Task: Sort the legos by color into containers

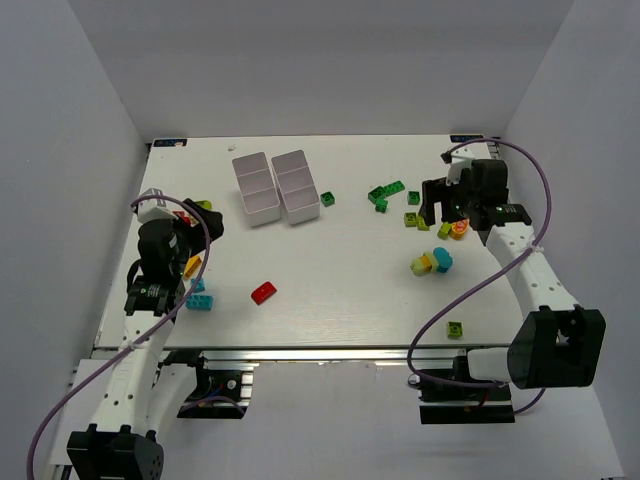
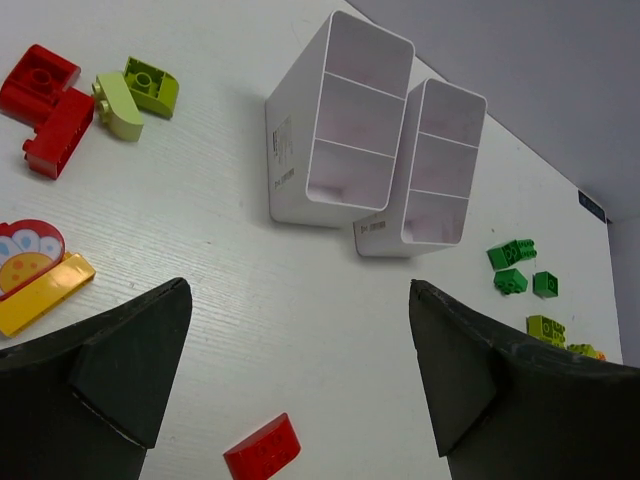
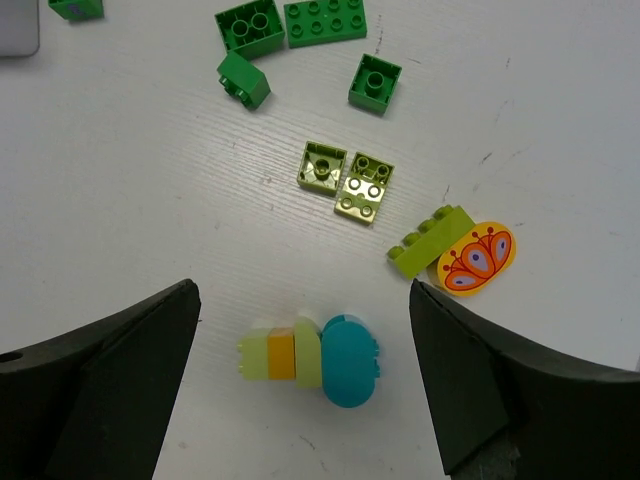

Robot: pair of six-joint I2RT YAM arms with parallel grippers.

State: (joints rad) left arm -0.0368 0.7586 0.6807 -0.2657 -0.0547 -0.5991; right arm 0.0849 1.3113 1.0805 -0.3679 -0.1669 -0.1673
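Two white three-compartment trays (image 1: 258,187) (image 1: 296,185) stand at the back middle; in the left wrist view (image 2: 340,130) (image 2: 435,170) their compartments look empty. My left gripper (image 1: 185,240) (image 2: 300,300) is open and empty above the table, with a red brick (image 1: 263,292) (image 2: 262,447) below it. Red bricks (image 2: 45,105), lime pieces (image 2: 135,90) and a yellow piece (image 2: 40,290) lie to its left. My right gripper (image 1: 440,205) (image 3: 300,295) is open and empty above a joined lime, yellow and cyan cluster (image 1: 432,262) (image 3: 315,355).
Dark green bricks (image 1: 385,192) (image 3: 290,25) and lime bricks (image 3: 345,180) (image 3: 430,240) lie beside an orange-patterned oval piece (image 3: 478,258). A cyan brick (image 1: 200,300) sits near the left arm. A lime brick (image 1: 456,328) lies by the front edge. White walls enclose the table.
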